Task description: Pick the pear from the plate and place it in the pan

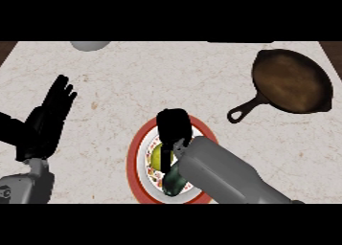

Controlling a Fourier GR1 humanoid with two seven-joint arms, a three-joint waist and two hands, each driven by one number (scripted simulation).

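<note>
Head view, single frame.

- Counter: pale marbled top, filling the view.
- Plate: red rim with a patterned white centre, at about 6 o'clock from the view's middle. Its right half was hidden under the right forearm.
- Pear: yellow-green, lying on the plate left of its centre. Only a part of it showed, with the rest hidden by the arm. It was not lifted clear of the plate as far as could be seen.
- Right hand: black, over the plate's 12 o'clock edge, and the pear lay at about 7 o'clock from it, just beside it. The forearm came in from 5 o'clock. I could not tell whether the hand was wide, narrow or closed on the pear, nor whether it touched the pear.
- Left hand: at 9 o'clock in the view, wide open with fingers straight and pointing toward 1 o'clock, holding nothing. It was resting, well apart from the plate. The left forearm entered at 7 o'clock.
- Pan: dark brown skillet at about 2 o'clock, with nothing in it. Its handle pointed toward 7 o'clock, ending near the plate's upper right but apart from it.
- Pale round object: at 11 o'clock, cut off by the picture's top edge, so it could not be identified.
</note>
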